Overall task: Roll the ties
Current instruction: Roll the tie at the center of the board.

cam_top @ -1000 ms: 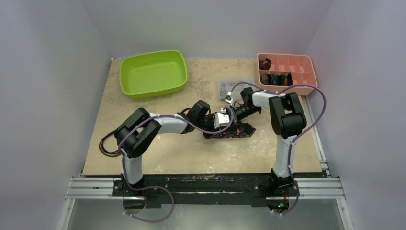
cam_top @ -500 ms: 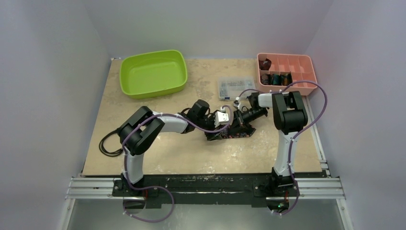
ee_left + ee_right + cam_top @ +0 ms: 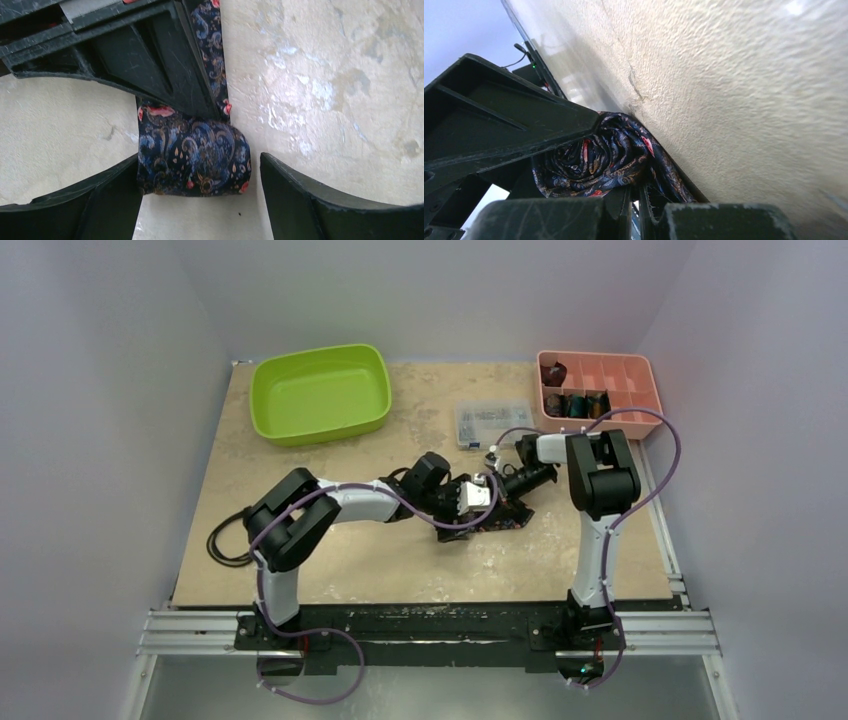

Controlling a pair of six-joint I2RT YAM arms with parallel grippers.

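- Tie (image 3: pixel 194 157) (dark paisley, red flecks): on the table (image 3: pixel 380 560) mid-board between the two arms, partly wound into a fat coil. A flat strip runs out of the coil and under the right gripper, so the roll isn't finished.
- Length left to wind: can't tell, the arms cover most of it from above.
- Left gripper (image 3: pixel 199 167): jaws apart, straddling the coil. One finger touches the coil's side, the other stands just clear. No grip on it.
- Right gripper (image 3: pixel 634 197): jaws together at the coil's end, and fabric runs into the slit between the tips. It's probably pinching the core, but the wrist view is too tight to be sure.
- Rolled ties (image 3: pixel 577 405): a few finished coils sit in the pink tray (image 3: pixel 640 390) at the far right. Most compartments look free.
- Green tub (image 3: pixel 318 436) at the far left has no tie in it that I can see. The clear parts box (image 3: pixel 487 422) is just beyond the grippers.
- My read: this tie is mid-roll. Left to do: wind in the strip, carry the coil to the tray.
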